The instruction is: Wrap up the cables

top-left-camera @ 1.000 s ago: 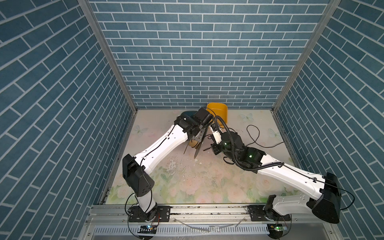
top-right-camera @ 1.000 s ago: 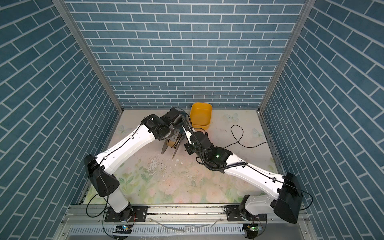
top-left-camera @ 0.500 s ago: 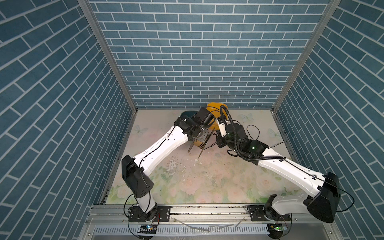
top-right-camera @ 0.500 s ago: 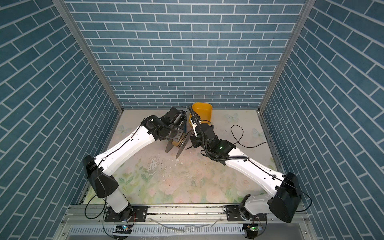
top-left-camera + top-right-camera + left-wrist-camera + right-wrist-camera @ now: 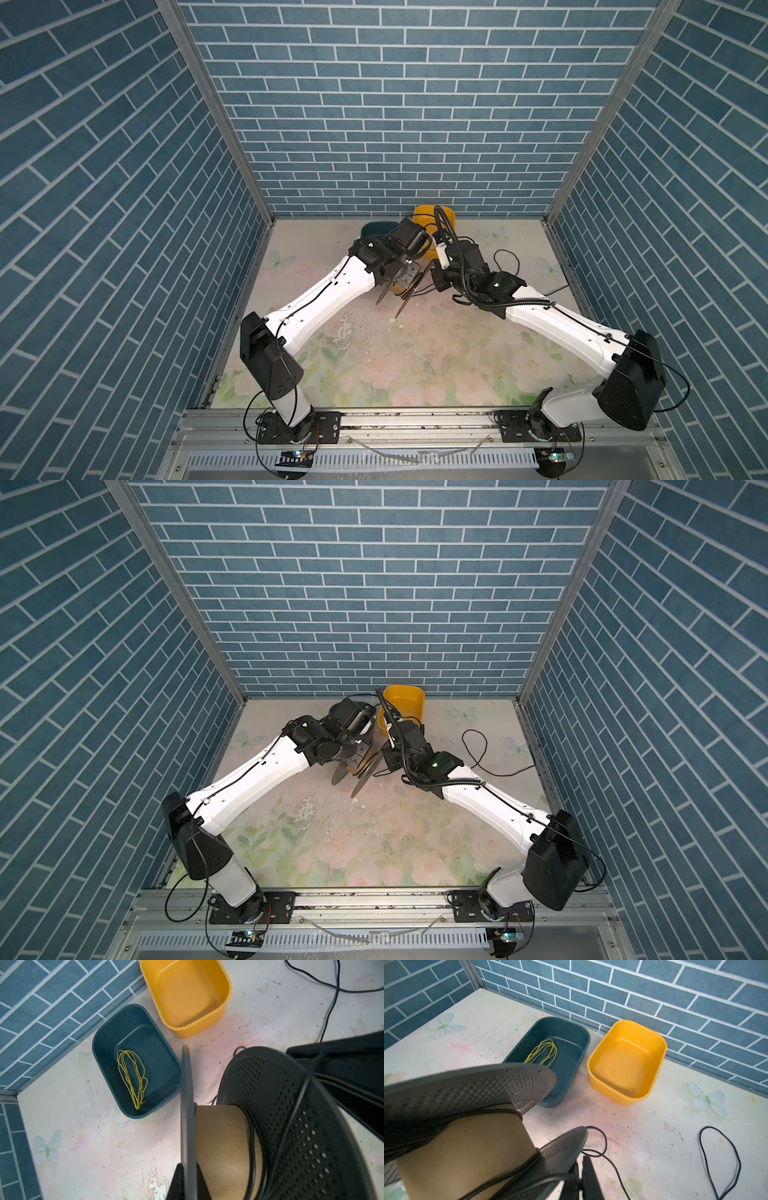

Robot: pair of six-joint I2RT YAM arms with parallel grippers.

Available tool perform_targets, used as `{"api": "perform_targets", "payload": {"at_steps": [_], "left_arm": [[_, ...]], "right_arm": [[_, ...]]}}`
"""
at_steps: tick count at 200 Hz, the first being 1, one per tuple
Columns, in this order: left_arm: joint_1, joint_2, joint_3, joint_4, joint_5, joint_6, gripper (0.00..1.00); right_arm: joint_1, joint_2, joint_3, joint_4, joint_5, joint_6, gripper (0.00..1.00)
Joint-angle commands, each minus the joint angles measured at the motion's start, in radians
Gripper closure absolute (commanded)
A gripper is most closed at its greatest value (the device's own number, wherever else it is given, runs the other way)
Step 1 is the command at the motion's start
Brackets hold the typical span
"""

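Inside teal tub (image 5: 149,1047), perhaps yellow wire (image 5: 127,1084).

Thin black cable (image 5: 254,1157), partly wound on a cardboard spool core (image 5: 220,1142) (rest trailing in loose loops).

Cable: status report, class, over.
Left gripper shut on spool flange. Right gripper shut, seemingly pinching cable. Few turns on core, slack looped on table. Teal bin, yellow bin beyond spool, apart.

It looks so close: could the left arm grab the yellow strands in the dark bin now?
Probably not yet. The bin is open-topped and near, with the strands uncovered, but the left gripper is shut on the spool, which it would have to release first.
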State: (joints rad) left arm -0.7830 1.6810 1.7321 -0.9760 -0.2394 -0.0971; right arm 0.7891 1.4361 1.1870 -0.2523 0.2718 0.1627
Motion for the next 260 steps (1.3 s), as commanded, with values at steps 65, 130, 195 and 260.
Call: {"api": "perform_targets", "payload": {"at_steps": [65,130,195,260], "left_arm": [[0.017,-0.155,-0.059,-0.119,0.041,0.075,1.0],[0.039,-0.165,-0.023,-0.132,0.122,0.079,1.0],[0.134,-0.218,-0.015,-0.079,0.346,0.029,1.0],[0.21,-0.287,-0.052,-0.003,0.504,-0.02,1.0]], "right_arm": [[-0.159,0.023,-0.037,0.009,-0.058,0.124,0.88],[-0.186,0.033,-0.065,0.035,-0.242,0.105,0.74],[-0.188,-0.008,-0.18,0.134,-0.472,0.086,0.35],[-0.189,-0.195,-0.439,0.351,-0.54,0.129,0.17]]}}
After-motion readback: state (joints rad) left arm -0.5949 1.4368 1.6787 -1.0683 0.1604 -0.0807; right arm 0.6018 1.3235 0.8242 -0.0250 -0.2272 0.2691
